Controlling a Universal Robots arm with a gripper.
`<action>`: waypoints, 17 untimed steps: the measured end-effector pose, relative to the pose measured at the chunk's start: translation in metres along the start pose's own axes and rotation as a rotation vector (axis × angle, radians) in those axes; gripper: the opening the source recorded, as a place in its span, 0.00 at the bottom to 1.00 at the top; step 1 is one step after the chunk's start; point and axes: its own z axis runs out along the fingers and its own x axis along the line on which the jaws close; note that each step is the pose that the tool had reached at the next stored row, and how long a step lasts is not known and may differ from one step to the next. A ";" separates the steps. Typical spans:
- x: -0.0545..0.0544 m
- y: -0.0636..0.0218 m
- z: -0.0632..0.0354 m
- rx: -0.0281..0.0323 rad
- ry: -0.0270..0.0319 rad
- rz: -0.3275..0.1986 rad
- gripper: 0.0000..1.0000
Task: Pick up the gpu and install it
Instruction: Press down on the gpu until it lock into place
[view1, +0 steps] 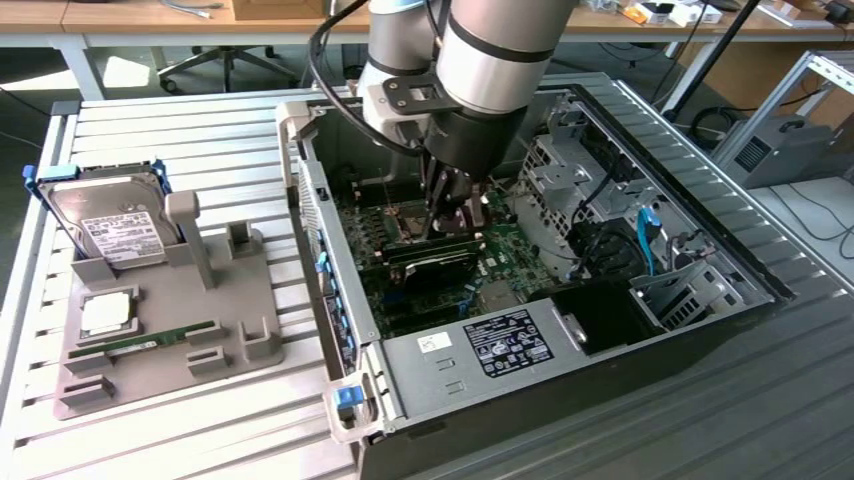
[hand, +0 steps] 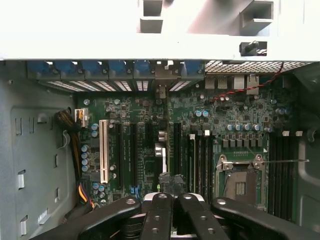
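Deep inside the open computer case (view1: 400, 390), the claw (view1: 458, 222) is clamped shut on the gpu (view1: 434, 250), held edge-down over the motherboard (hand: 240, 120), where slight misalignment with the slot could jam or bend the card.

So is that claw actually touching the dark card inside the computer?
Touching. In the exterior view the gripper is closed on the top edge of the gpu, which stands on edge over the motherboard, with no gap between them.
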 end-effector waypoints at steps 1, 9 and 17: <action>0.000 -0.0001 0.0021 -0.0001 0.0008 0.000 0.11; 0.001 -0.0004 0.0189 0.0000 0.0074 0.000 0.11; 0.001 0.0037 0.0216 0.0001 0.0091 0.000 0.11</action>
